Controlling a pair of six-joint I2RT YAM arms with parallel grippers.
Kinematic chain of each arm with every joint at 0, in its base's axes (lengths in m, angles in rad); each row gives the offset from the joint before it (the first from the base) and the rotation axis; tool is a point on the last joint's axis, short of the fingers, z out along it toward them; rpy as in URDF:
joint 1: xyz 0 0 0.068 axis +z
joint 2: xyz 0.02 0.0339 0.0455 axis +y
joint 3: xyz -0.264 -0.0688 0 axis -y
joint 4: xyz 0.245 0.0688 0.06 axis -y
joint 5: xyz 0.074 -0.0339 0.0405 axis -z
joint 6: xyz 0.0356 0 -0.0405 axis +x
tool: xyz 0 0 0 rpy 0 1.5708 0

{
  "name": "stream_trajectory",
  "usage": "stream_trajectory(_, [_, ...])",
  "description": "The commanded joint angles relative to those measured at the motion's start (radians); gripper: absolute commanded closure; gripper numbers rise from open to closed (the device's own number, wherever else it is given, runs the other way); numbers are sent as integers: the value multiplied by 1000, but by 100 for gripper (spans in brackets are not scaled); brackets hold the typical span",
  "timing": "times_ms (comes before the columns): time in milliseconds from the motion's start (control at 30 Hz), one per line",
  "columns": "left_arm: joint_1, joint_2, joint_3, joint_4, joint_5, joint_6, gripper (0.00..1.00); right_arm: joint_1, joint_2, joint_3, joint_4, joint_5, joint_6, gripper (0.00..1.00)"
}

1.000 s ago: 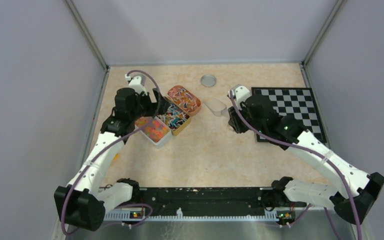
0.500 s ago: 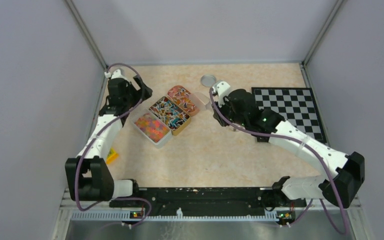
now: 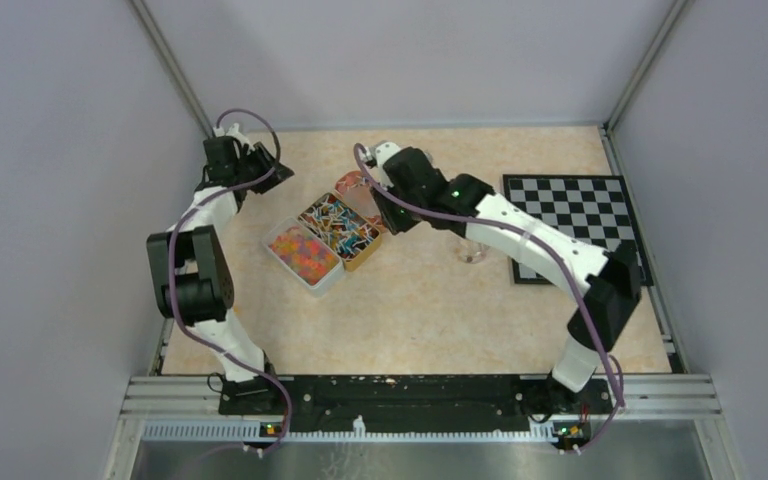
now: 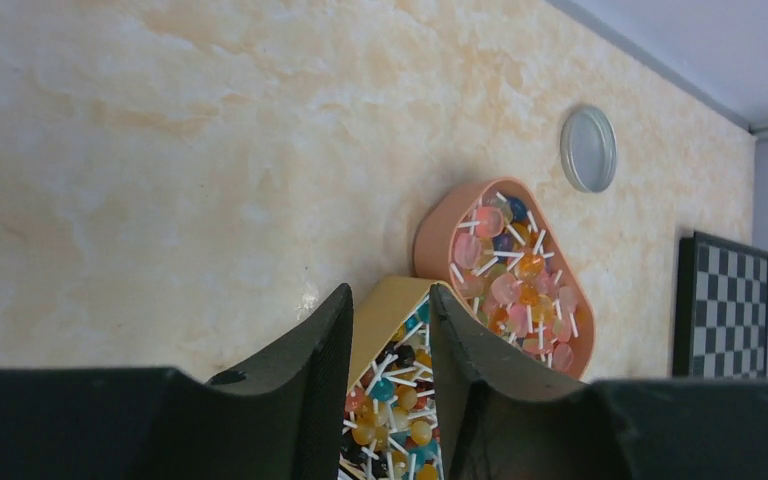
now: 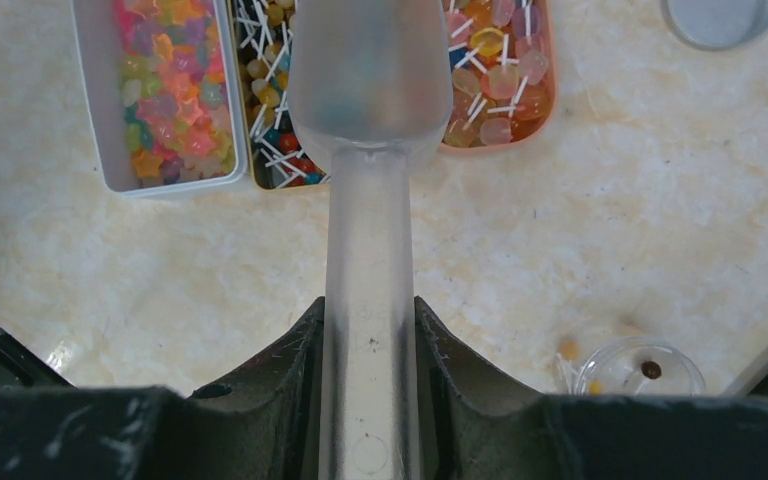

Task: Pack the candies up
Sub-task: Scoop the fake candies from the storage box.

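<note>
The candies [image 3: 303,253] are small pink, orange and yellow sweets filling a white tray [image 5: 90,100], seen as candies [image 5: 165,90] at the right wrist view's upper left. My right gripper [image 5: 368,305] is shut on the handle of a translucent scoop [image 5: 370,80]. The scoop's bowl hangs over the yellow and orange trays, to the right of the white one. In the top view the right gripper [image 3: 375,185] reaches across those trays. My left gripper [image 3: 272,172] is off at the back left corner, away from the trays. The left gripper [image 4: 390,295] is open by a narrow gap and holds nothing.
A yellow tray [image 3: 340,228] and an orange tray [image 4: 435,235] hold lollipops. A small clear jar [image 3: 473,250] with a few sweets stands right of the trays, also jar [image 5: 640,370]. Its round lid [image 4: 588,148] lies behind them. A chessboard [image 3: 575,225] covers the right side.
The right arm has swept left from beside the chessboard, carrying the scoop over the trays. The left arm has pulled back to the far left corner and its jaws have narrowed.
</note>
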State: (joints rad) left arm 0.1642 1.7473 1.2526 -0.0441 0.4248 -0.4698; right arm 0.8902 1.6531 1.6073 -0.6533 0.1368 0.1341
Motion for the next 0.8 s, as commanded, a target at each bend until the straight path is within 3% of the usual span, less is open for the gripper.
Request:
stream_trajectory(0, [36, 91, 61, 17, 208, 10, 63, 12, 138, 172, -211, -18, 46, 100])
stream_trajectory(267, [51, 171, 79, -13, 249, 3, 65, 22, 255, 322, -316, -87, 64, 100])
stream_trajectory(767, [55, 274, 149, -112, 309, 23, 75, 65, 425, 552, -512, -3, 43, 100])
